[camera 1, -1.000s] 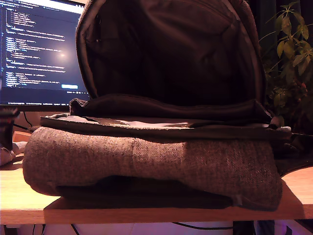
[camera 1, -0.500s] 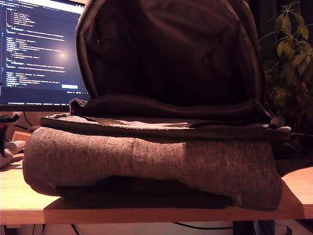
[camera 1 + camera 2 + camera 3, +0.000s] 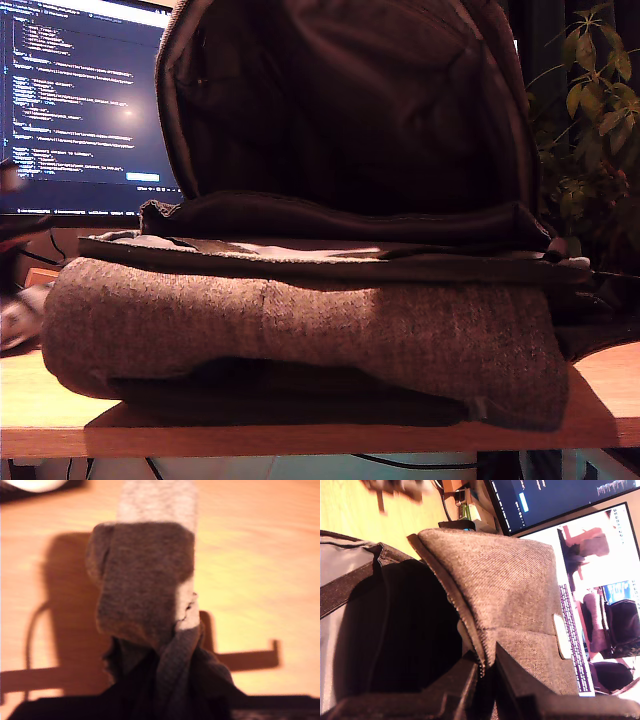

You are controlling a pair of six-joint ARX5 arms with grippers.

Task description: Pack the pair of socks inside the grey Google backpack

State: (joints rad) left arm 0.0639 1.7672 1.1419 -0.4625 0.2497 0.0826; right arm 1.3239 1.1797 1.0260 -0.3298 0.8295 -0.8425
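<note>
Two end effectors were at work. At the exterior view's far left edge, a blurred dark arm and a smear of pale fabric showed beside the grey Google backpack point(image 3: 300, 335), too smeared to read there. The first wrist view showed the first end effector point(image 3: 165, 680) pinching the pair of socks point(image 3: 147, 580), the knit bundle hanging from its jaws above the wooden worktop point(image 3: 260, 555) and casting a shadow on it. In the exterior view the backpack lay across the middle of the worktop point(image 3: 30, 390), its herringbone body near the camera and its big flap standing upright behind, showing dark lining. Behind it on that view's left glowed a monitor point(image 3: 75, 100) full of code; on that view's right stood a leafy plant point(image 3: 590, 110). The second wrist view showed the second end effector point(image 3: 482, 672) pressed onto the backpack's zip edge at the flap's rim, holding it up, with the pale patch point(image 3: 563, 637) on the outer fabric nearby.
</note>
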